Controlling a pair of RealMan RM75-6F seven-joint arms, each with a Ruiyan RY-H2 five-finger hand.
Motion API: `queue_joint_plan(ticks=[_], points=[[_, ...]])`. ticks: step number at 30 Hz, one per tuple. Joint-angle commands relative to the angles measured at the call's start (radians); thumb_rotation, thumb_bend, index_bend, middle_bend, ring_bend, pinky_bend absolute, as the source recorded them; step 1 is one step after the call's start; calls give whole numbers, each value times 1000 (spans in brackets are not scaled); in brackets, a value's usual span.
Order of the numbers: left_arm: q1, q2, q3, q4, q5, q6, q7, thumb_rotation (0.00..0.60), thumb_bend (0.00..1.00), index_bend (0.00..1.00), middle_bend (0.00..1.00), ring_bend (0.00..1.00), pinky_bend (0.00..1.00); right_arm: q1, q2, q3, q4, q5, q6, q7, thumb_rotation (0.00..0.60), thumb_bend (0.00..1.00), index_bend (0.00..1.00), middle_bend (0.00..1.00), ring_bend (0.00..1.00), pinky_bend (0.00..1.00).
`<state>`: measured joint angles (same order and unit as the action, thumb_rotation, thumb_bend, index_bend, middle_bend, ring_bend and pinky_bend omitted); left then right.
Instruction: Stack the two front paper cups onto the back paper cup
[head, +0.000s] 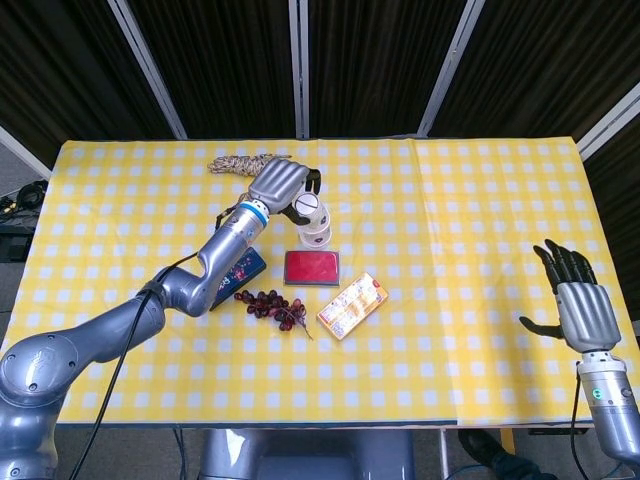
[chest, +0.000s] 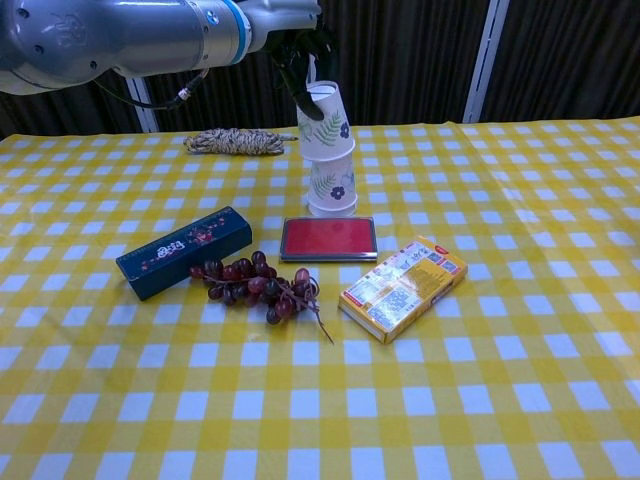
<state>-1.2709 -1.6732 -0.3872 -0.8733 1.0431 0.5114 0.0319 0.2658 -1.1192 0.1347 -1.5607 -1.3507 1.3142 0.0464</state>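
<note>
A white paper cup with leaf print (chest: 325, 122) hangs upside down and slightly tilted, held by my left hand (chest: 300, 45). The held cup sits just over the top of a second upside-down paper cup (chest: 330, 188) that stands on the yellow checked table (chest: 520, 380); whether the two touch is unclear. In the head view the left hand (head: 280, 185) covers only the left edge of the held cup (head: 310, 208), with the standing cup (head: 316, 236) just below it. My right hand (head: 583, 310) hovers over the table near its right edge, fingers spread, holding nothing.
A red flat pad (chest: 328, 238) lies right in front of the standing cup. A bunch of grapes (chest: 258, 285), a dark blue box (chest: 183, 252) and a yellow snack box (chest: 403, 288) lie nearer. A coiled rope (chest: 238, 141) lies at the back left.
</note>
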Motion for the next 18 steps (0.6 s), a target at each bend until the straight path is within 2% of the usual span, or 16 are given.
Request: queue_joint_plan(ticks=[1,3,5,8,10,13,18], points=[[-8,-15,7,20,4,13,-5,600,121,492,473,499,600,-4,2,2,-1,1,4,2,600,0,0,0,0,0],[-14,-18,13,28,6,1,-9,600,111,467,435,475,551,-6,4,4,-1,2,6,3,600,0,0,0,0,0],[-19,-12,16,23,5,-22,-22,600,63,361,280,327,384,-7,4,5,0,2,4,4,600,0,0,0,0,0],[-22,0,17,11,5,-41,-39,600,3,183,69,97,184,-8,4,6,1,2,3,5,600,0,0,0,0,0],[-22,7,19,2,8,-40,-45,600,0,106,18,25,125,-9,4,7,0,2,3,6,600,0,0,0,0,0],[-16,17,20,-13,16,-17,-52,600,0,8,0,0,74,-10,5,8,-1,0,3,8,600,0,0,0,0,0],[12,45,25,-48,21,40,-48,600,0,0,0,0,22,-11,6,9,-4,-6,7,7,600,0,0,0,0,0]])
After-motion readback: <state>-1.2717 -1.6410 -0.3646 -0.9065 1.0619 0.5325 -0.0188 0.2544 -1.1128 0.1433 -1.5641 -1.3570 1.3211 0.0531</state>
